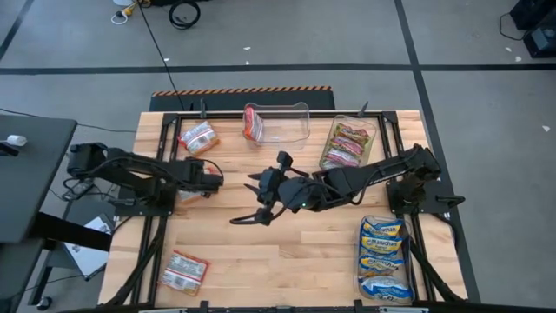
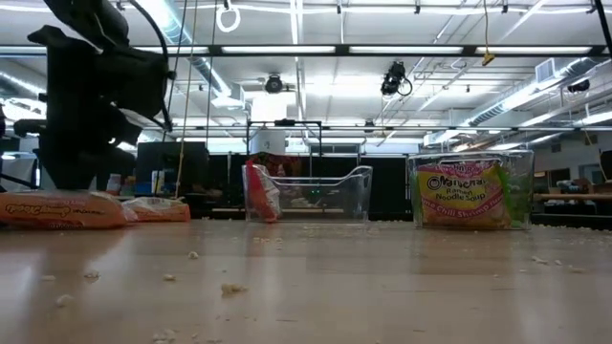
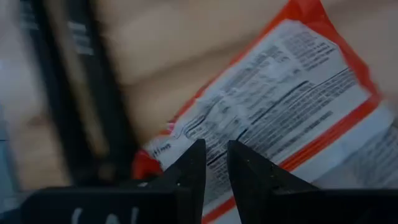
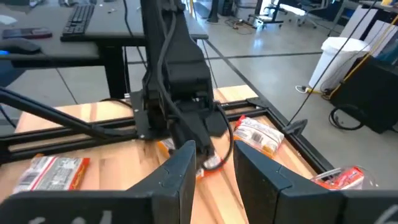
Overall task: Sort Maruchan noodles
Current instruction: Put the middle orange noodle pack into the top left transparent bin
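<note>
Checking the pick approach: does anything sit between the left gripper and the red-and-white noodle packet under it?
Nothing visible does. The left gripper is right over the red-and-white noodle packet, jaws slightly apart, with bare table and black rails around.

We are seeing a red-and-white packet (image 3: 273, 118), printed in fine black text, lying just beyond black fingers (image 3: 193, 171). We are seeing blue-and-yellow packets (image 1: 383, 248) filling one clear bin (image 1: 362, 228), and a green-and-pink pack (image 1: 346, 144) filling another.
</note>
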You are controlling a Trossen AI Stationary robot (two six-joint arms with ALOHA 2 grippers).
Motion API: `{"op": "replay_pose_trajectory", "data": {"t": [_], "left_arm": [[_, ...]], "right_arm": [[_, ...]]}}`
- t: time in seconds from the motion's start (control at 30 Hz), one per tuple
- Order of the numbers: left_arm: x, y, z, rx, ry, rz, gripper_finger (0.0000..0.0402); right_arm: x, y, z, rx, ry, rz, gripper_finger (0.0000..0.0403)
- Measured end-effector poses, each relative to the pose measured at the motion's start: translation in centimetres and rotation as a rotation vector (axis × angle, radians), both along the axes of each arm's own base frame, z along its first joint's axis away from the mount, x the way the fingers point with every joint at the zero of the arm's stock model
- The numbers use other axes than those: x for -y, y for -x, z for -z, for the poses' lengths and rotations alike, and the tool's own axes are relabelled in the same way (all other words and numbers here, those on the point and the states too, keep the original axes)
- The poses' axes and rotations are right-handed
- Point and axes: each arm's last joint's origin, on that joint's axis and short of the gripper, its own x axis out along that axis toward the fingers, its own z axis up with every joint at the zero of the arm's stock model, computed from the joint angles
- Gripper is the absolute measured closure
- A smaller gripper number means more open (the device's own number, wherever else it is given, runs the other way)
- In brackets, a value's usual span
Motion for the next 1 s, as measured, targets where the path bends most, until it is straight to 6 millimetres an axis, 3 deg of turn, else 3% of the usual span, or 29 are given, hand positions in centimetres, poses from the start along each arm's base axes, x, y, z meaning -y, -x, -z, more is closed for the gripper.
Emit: {"op": "replay_pose_trajectory", "data": {"t": [0.2, 0.4, 0.57, 0.67, 0.77, 0.87, 1.0], "left_arm": [[1.4, -1.9, -0.6, 0.117, 0.195, -0.022, 0.0329], [2.7, -5.3, -5.4, 0.452, 0.37, 0.138, 0.0329], [2.7, -3.3, -7.6, 0.338, 0.363, 0.315, 0.0329], [1.8, -1.2, -6.8, 0.15, 0.217, 0.319, 0.0329], [1.0, 0.1, -4.8, 0.06, 0.089, 0.279, 0.0329], [1.0, 0.1, -2.1, 0.106, 0.123, 0.316, 0.0329], [2.1, 0.3, 0.6, 0.208, 0.314, 0.375, 0.0329]], "right_arm": [[-0.6, 0.3, 0.4, -0.035, -0.006, -0.002, 0.0288], [-0.6, -0.4, 3.1, -0.074, -0.101, 0.049, 0.0288], [-0.9, -0.3, 6.0, -0.098, -0.228, 0.087, 0.0288], [-1.3, -0.2, 7.8, -0.117, -0.335, 0.09, 0.0288], [-2.4, -0.9, 9.3, -0.128, -0.384, 0.052, 0.0288], [-4.4, -2.4, 10.9, -0.094, -0.443, 0.005, 0.0289], [-7.3, -4.1, 12.1, -0.027, -0.608, 0.012, 0.0289]]}}
